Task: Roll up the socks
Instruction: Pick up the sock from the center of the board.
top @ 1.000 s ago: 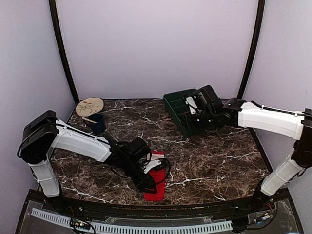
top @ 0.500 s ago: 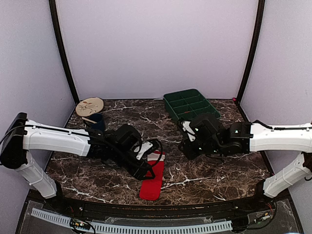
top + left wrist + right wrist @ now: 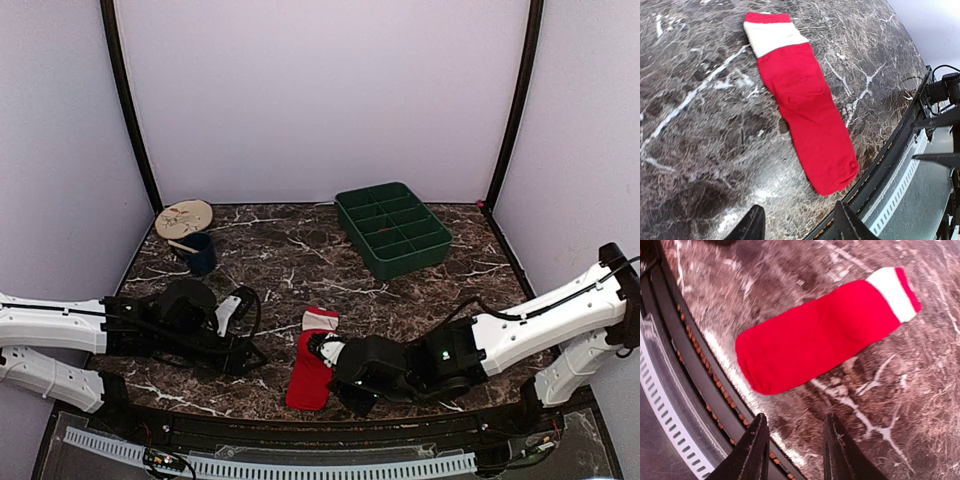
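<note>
- No word, label, brand or number can be read in any view.
- The round beige disc point(image 3: 184, 218) at the far left bears dark marks — too small to read.

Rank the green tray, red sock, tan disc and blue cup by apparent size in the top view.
1. green tray
2. red sock, which lies nearest the camera
3. tan disc
4. blue cup, only a little smaller than the disc

The dark marbled table point(image 3: 300, 250) carries a red sock point(image 3: 308, 370) lying flat near its front edge with the white cuff pointing away, a green compartment tray point(image 3: 405, 262) at the back just right of centre, and a dark blue cup point(image 3: 199, 252) beside a round pale plate point(image 3: 183, 218) far left.
</note>
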`<state>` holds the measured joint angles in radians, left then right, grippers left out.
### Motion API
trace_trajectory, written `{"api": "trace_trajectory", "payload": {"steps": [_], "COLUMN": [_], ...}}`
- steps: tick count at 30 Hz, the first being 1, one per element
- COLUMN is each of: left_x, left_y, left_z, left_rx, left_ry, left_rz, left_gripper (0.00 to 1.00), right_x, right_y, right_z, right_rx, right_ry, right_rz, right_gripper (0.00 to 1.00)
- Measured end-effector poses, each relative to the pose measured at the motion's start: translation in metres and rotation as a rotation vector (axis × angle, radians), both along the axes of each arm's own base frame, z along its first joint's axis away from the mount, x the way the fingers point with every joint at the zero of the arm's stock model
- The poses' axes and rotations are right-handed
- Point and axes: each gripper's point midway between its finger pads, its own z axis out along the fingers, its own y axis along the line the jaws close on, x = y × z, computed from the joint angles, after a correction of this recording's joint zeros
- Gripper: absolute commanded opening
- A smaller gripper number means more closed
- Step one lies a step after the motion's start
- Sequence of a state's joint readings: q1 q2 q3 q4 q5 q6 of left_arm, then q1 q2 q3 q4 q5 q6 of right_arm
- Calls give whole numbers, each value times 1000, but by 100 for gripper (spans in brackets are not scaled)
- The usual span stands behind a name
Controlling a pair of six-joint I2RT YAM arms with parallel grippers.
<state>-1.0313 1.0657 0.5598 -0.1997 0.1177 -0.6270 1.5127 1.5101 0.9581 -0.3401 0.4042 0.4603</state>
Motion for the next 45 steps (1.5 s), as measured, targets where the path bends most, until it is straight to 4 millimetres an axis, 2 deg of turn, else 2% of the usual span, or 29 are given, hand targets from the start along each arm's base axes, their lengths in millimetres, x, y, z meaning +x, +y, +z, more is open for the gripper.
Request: {"api": "trace_trajectory", "payload": {"steps": [6, 11, 12, 13, 14, 15, 20, 23, 26, 34, 45], "left_x": [-7, -7, -7, -8, -8, -8, -8, -8, -7, -6, -3], "left_y": [21, 25, 26, 27, 27, 28, 29, 29, 28, 28, 29], "left_z": [-2, -1, -2, -3, -4, -4, -5, -4, -4, -3, -4], "left_rx": [-19, -16, -9, -4, 0, 1, 5, 6, 6, 2, 8], "left_ry": [3, -3, -2, -1, -1, 0, -1, -3, -5, -13, -23], "left_rz": [55, 73, 74, 75, 73, 75, 82, 84, 84, 87, 98], "left_gripper": [48, 49, 60, 76, 86, 87, 87, 78, 76, 75, 74], "right_x": [-33, -45, -46, -46, -46, -47, -47, -44, -35, -22, -28], "right_y": [26, 39, 41, 42, 43, 44, 50, 48, 47, 44, 44], "right_z": [-27, -45, -48, -49, -51, -53, -60, -62, -63, -65, -73], "right_rx": [-79, -126, -137, -143, -151, -158, -193, -210, -223, -248, -272], "right_ry": [1, -2, -4, -7, -8, -9, -14, -16, -19, -20, 5], "right_rz": [99, 149, 157, 164, 171, 181, 218, 232, 235, 264, 331], "right_gripper": [34, 34, 35, 36, 37, 38, 39, 39, 39, 37, 35]}}
